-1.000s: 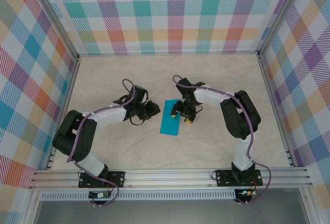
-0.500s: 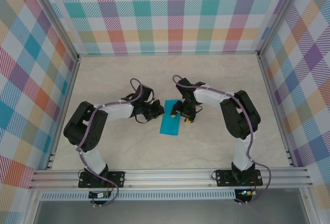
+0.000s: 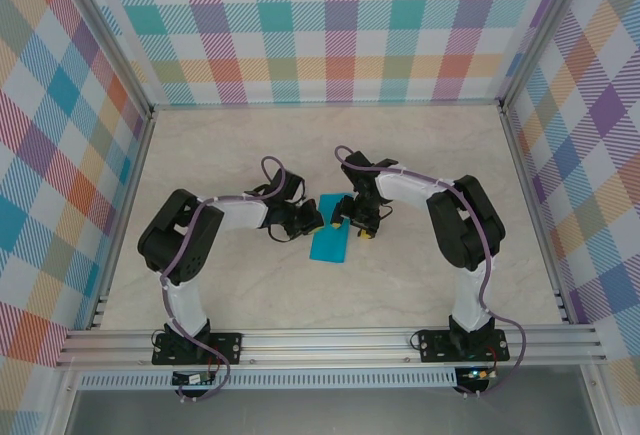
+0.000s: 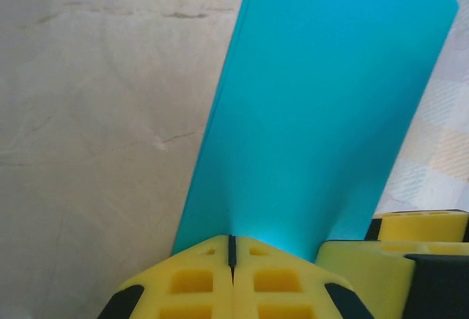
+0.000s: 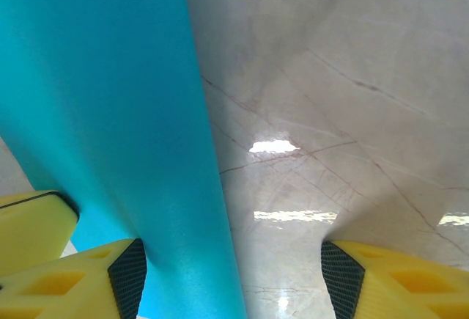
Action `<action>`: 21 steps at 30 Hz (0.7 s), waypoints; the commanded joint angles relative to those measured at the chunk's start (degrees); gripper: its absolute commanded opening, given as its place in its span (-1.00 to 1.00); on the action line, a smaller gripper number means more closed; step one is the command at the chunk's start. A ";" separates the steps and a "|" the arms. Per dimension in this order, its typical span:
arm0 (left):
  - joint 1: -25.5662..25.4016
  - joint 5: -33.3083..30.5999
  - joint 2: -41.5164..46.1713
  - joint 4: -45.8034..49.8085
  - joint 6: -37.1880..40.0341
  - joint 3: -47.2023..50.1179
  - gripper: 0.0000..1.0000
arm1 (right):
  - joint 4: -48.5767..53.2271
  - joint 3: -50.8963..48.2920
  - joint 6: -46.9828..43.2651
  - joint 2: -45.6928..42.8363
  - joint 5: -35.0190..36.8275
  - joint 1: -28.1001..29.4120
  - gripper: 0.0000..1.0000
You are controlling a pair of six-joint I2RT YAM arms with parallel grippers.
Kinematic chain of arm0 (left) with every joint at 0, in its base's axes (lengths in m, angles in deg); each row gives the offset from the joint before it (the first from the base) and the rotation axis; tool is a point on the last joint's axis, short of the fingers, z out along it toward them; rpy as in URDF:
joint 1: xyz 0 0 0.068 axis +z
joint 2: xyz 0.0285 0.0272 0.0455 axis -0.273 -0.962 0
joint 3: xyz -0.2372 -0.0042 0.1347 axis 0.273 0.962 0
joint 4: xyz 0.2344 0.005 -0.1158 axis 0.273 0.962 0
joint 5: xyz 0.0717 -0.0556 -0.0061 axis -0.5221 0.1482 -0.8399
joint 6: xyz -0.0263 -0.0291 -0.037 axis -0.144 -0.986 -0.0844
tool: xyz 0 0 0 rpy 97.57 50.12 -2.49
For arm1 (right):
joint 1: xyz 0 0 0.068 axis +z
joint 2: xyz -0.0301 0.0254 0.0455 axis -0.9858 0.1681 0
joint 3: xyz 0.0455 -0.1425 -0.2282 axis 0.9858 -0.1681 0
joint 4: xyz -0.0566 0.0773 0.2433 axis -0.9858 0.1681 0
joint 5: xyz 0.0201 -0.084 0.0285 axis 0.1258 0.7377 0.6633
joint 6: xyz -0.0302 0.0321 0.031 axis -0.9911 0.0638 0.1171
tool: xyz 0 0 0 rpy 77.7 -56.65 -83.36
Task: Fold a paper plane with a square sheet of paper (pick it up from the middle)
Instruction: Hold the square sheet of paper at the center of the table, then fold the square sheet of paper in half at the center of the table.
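The square sheet of paper (image 3: 330, 237) lies mid-table as a narrow teal strip, folded over on itself with one long edge rounded. My left gripper (image 3: 311, 219) is shut, its yellow tips (image 4: 231, 244) pressed together right at the sheet's (image 4: 322, 114) near edge; I see no paper between them. My right gripper (image 3: 352, 223) stands open at the strip's other side. In the right wrist view the sheet (image 5: 102, 99) runs past the left finger (image 5: 110, 275), and its long edge lies inside the open right gripper (image 5: 231, 275).
The pale marble tabletop (image 3: 430, 155) stretches free behind and to both sides. Plaid walls (image 3: 320, 25) and aluminium posts close in the back and sides. A metal rail (image 3: 330, 340) runs along the near edge.
My left arm has reached rightward until its tips meet the paper's left edge, and its jaws have shut. The right arm and the paper have stayed put.
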 commanded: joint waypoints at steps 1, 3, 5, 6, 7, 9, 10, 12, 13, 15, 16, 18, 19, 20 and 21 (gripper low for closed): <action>-0.75 0.15 -0.98 -0.59 0.30 -0.57 -1.00 | 4.25 -1.47 0.67 3.31 2.73 -0.14 0.37; -0.75 -0.21 -1.10 -0.55 0.36 0.05 -1.00 | 3.74 -1.43 0.54 3.06 2.34 -0.14 0.39; -0.75 -0.53 -1.19 -0.48 0.32 0.78 -1.00 | 3.03 -1.28 0.41 2.51 1.77 -0.10 0.40; -0.75 -0.46 -1.28 -0.53 0.42 1.06 -1.00 | 2.56 -1.10 0.28 2.20 1.40 -0.13 0.41; -0.75 -0.68 -1.33 -0.40 0.68 1.35 -1.00 | 2.08 -0.95 0.00 1.70 0.96 -0.14 0.41; -0.75 -0.81 -1.43 -0.36 1.01 1.79 -1.00 | 0.66 -0.72 -0.52 0.05 0.55 -0.23 0.43; -0.75 -0.79 -1.50 -0.28 1.10 1.90 -1.00 | -0.39 -0.81 -0.93 -1.39 0.28 -0.29 0.44; -0.74 -0.89 -1.46 -0.11 1.48 2.15 -1.00 | -2.59 -1.35 -1.43 -4.66 -0.94 -0.81 0.46; -0.75 -0.96 -1.48 -0.06 1.51 2.31 -1.00 | -4.35 -2.11 -1.52 -6.80 -1.93 -1.30 0.46; -0.75 -0.88 -1.46 -0.17 1.66 2.44 -1.00 | -8.48 -4.41 -0.94 -10.66 -4.32 -2.51 0.45; -0.75 -0.72 -1.54 -0.19 1.73 2.36 -1.00 | -10.89 -6.06 -0.30 -12.57 -5.24 -3.00 0.44; -0.79 -0.62 -1.54 0.02 1.93 2.33 -1.00 | -15.31 -9.07 0.61 -15.21 -7.40 -3.80 0.29; -0.75 -0.66 -1.54 0.06 1.98 2.26 -1.00 | -18.36 -10.56 0.98 -16.20 -9.49 -3.99 0.15; -0.75 -0.62 -1.46 0.05 1.92 2.21 -1.00 | -21.52 -11.96 1.76 -16.59 -11.52 -4.01 -0.07; -0.75 -0.66 -1.37 0.05 1.92 2.26 -1.00 | -24.12 -12.96 2.60 -16.65 -13.63 -3.96 -0.22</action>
